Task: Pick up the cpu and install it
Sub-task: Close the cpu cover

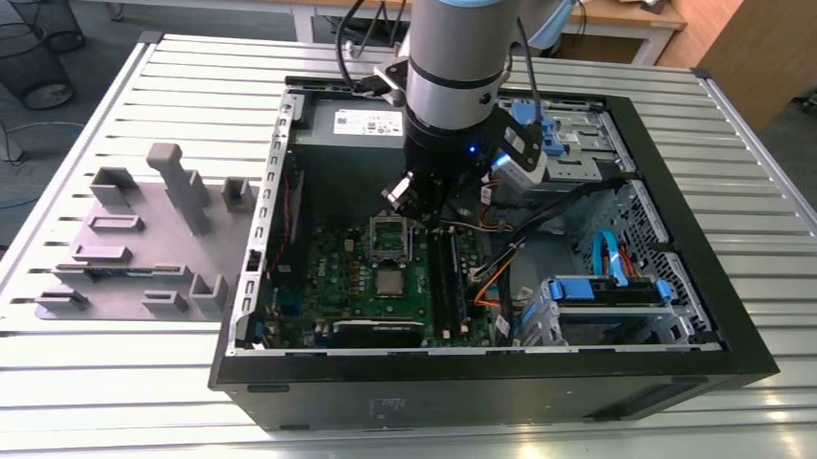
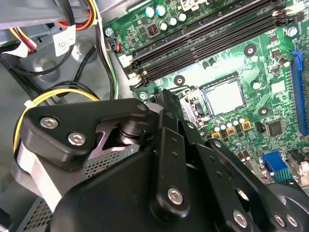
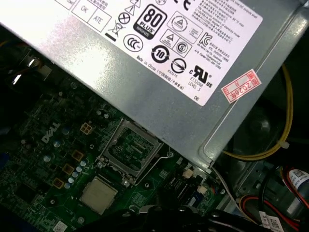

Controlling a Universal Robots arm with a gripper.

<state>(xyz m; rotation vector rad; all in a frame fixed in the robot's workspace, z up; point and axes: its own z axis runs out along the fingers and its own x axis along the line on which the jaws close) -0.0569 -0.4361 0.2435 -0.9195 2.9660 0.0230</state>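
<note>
Cpu [image 1: 386, 279] lies flat on the green motherboard [image 1: 335, 274], just beside the open metal frame [image 1: 389, 234] and a little lower in the exterior view than the gripper [image 1: 428, 215], which hangs over that frame; the gripper is closed.

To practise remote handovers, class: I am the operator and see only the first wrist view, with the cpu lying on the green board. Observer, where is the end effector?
Observer: In the exterior view the end effector hangs over the motherboard, inside the open case.
Operator: Does it hold the cpu?
Observer: No. In the second wrist view the cpu lies flat on the motherboard, apart from the end effector.
</note>
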